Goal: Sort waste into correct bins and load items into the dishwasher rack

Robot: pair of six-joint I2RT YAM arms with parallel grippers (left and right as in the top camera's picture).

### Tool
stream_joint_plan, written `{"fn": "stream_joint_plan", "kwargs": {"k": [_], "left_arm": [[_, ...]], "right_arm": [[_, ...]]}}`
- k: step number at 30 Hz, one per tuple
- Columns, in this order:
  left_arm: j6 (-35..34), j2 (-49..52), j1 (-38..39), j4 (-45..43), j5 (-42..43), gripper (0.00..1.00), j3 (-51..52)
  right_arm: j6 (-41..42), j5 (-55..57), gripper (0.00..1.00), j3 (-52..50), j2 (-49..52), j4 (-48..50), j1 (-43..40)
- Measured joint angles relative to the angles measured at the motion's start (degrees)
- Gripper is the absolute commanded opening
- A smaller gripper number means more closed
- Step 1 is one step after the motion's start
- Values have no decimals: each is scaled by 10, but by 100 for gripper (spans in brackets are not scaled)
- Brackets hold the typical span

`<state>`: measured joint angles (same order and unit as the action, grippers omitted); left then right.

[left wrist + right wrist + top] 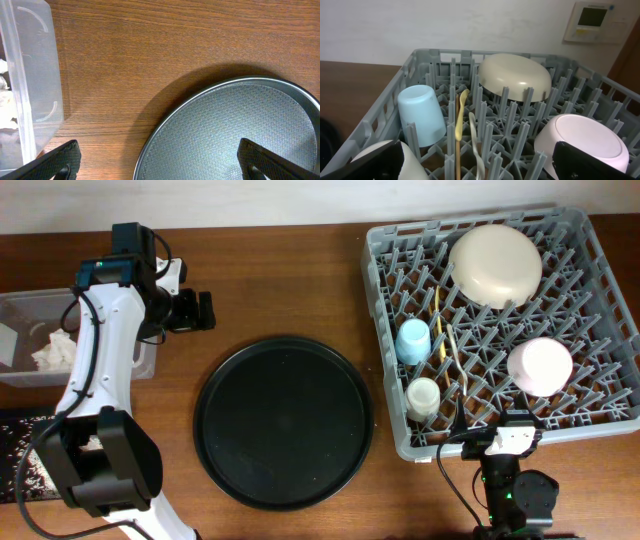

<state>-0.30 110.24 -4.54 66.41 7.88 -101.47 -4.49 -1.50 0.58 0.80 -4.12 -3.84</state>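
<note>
Far left: clear tub (20,308) at table edge, crumpled tissues (55,350) lying inside it. Below it, a corner of the shallow black bin (12,442) shows pale specks, probably the rice grains, though most of the bin is cut off or behind the arm, so the wrapper and food lump cannot be confirmed. Left gripper (205,311) hovers over bare wood between tub and round black tray (283,480), jaws spread wide, nothing held. Tray carries nothing; no waste visible on it or on the wood around it. Right: grey rack (385,300) loaded. Blue cup (412,340) mouth down near the left wall, small cream cup (423,397) nearer the front edge, chopsticks (437,320) and pale fork (458,360) lying among the pegs just beside the cups. Cream bowl (495,265) rests face down toward the back, pink bowl (540,365) inverted on the right side. Right gripper (480,167) sits at the rack's front edge, fingers wide apart, empty. Judgement: sorting and loading look finished or very nearly so; only the hidden bin contents remain unverified.
</note>
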Motion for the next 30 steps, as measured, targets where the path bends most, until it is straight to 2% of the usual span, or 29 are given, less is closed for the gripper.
{"fn": "stream_joint_plan", "kwargs": {"k": [19,21,22,30], "left_arm": [[0,-23,0,0,0,100,0],[0,-85,0,0,-2,100,1],[0,-165,0,0,-2,100,0],[0,-516,0,2,-4,100,6]], "right_arm": [[0,1,98,0,0,0,0],[0,2,98,0,0,0,0],[0,2,98,0,0,0,0],[0,2,98,0,-1,0,0]]}}
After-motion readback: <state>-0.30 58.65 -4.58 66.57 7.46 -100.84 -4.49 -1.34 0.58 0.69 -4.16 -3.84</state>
